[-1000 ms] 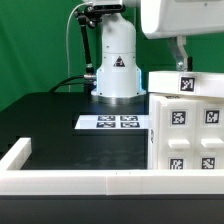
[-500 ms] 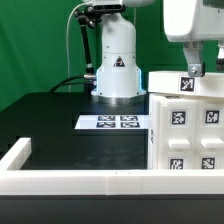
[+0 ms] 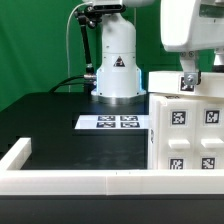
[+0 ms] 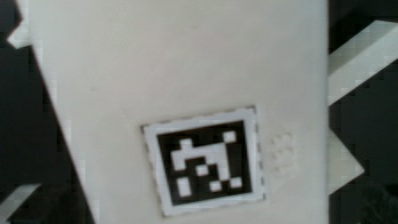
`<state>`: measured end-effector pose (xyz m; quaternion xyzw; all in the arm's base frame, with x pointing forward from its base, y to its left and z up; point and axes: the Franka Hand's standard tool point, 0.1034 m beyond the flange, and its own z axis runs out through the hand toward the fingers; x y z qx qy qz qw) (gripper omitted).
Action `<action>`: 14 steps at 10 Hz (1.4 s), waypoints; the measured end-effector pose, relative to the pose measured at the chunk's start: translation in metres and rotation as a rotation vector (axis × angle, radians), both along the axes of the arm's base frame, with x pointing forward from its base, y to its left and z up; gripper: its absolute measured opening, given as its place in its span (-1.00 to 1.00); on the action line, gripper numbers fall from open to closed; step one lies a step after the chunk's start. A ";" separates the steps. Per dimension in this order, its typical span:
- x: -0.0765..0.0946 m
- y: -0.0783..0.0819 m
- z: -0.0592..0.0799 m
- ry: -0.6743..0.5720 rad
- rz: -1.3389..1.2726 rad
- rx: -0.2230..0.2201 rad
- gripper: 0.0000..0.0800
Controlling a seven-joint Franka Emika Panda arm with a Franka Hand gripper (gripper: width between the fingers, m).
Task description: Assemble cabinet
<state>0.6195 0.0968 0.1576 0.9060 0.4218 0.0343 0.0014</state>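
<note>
**Pincer hanging over the cabinet top**

The cabinet (image 3: pixel 187 125) is standing on the black tabletop (image 3: pixel 60 120), just beside the marker board (image 3: pixel 113 122). The pincer (image 3: pixel 188 82) is hanging directly above the cabinet's top edge, probably for taking a grasp there. It is released, not clenched. The wrist view is showing mostly a white cabinet face with one tag (image 4: pixel 210 160).

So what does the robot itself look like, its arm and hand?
The arm is glossy white, with a rounded base that carries a black triangle mark. A black joint sits on top, and thin dark cables run down beside it. The hand hangs from a boxy white head and has short dark-and-grey fingers.
</note>
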 end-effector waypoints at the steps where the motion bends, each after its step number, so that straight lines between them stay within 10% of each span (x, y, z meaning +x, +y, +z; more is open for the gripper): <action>1: 0.000 0.001 0.000 0.000 -0.003 0.000 0.70; 3: 0.000 0.000 -0.001 0.001 -0.005 0.000 0.40; 14: 0.001 -0.004 -0.001 0.014 -0.639 0.040 0.41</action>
